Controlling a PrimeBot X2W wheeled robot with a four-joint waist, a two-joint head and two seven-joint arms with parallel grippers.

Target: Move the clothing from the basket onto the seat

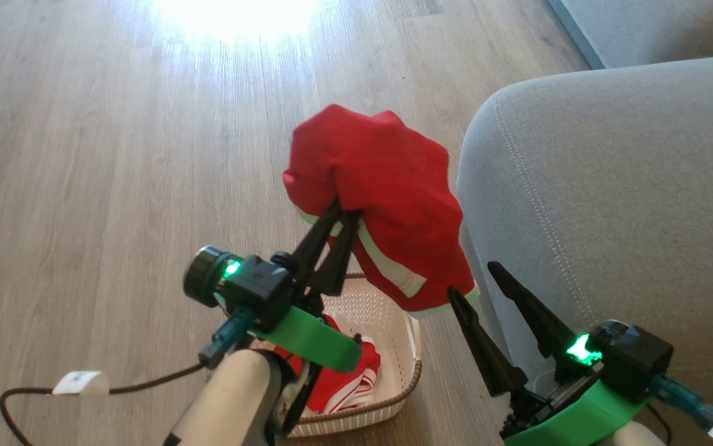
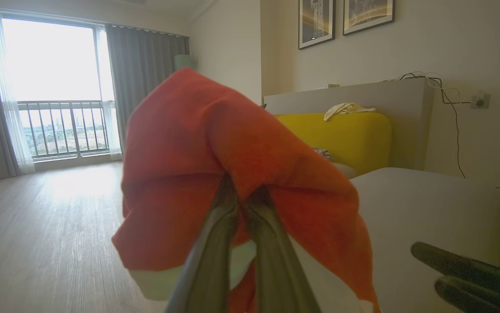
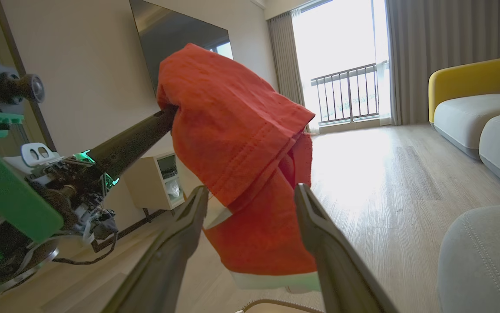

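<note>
Above the basket (image 1: pixel 393 412), beside the seat (image 1: pixel 610 186): red garment (image 1: pixel 387 192) pinched aloft in left hand (image 1: pixel 345 210) for carrying across; right hand (image 1: pixel 472 277) spread, empty, near its hem.

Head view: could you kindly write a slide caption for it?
Left gripper holds a red garment above the basket, beside the grey seat.

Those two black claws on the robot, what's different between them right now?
The left gripper is pinched shut on a red garment held up clear of the basket; the right gripper is wide open and holds nothing. The left gripper's tips are buried in fabric; the right gripper's are bare, near the garment's hanging hem. Both have long dark fingers on green mounts.
</note>
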